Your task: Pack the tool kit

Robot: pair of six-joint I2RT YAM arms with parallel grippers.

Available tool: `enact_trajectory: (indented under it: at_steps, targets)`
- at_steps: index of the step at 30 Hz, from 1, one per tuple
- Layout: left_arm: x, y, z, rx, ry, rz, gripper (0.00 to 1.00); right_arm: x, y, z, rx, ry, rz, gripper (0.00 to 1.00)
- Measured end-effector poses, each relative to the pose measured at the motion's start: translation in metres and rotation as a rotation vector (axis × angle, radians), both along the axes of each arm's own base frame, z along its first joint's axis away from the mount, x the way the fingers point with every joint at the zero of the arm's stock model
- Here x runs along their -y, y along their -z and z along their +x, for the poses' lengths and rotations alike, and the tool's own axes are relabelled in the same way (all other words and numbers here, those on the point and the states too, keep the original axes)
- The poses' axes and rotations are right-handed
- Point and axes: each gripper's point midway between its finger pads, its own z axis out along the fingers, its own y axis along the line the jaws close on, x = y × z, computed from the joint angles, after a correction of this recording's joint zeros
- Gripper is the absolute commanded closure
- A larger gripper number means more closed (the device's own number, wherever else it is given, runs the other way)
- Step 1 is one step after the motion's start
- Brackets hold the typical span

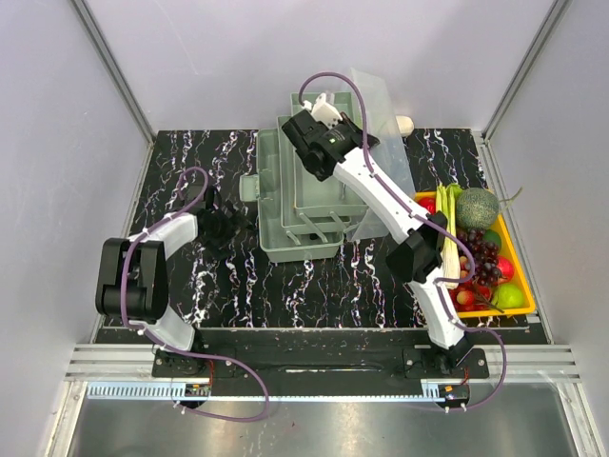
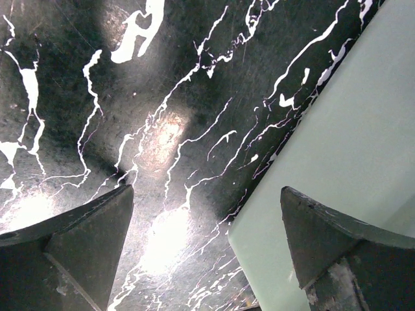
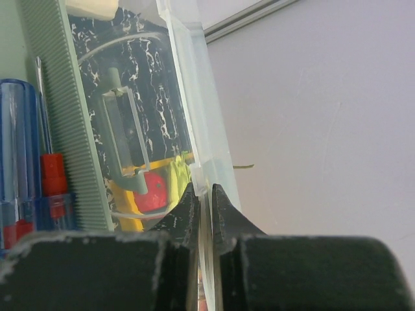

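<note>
Pinching lid (image 3: 201,129) edge, between right jaws

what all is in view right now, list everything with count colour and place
tool kit box: one, grey-green, table centre, open
lid: one, translucent, raised on the box's right side
screwdrivers: apparently two, blue and red, inside the box
yellow tray: one, right table edge, holds fruit and vegetables
table: one, black with white veining
left pincer: one, black, open over bare table beside the box
right pincer: one, black, shut on the lid's edge
</note>
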Motion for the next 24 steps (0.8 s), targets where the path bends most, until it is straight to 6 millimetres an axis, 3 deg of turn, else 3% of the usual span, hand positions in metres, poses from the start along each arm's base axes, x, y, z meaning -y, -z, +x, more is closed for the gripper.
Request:
enact_trajectory:
  at_steps: [14,24]
  targets:
    - [-0.017,-0.022,0.001,0.060,-0.005,-0.005,0.02,-0.038,-0.009,-0.004,0.063,-0.042,-0.069,0.88]
    - [-0.018,-0.024,-0.003,0.058,0.004,-0.016,0.02,-0.066,-0.010,-0.009,0.100,-0.064,-0.115,0.87]
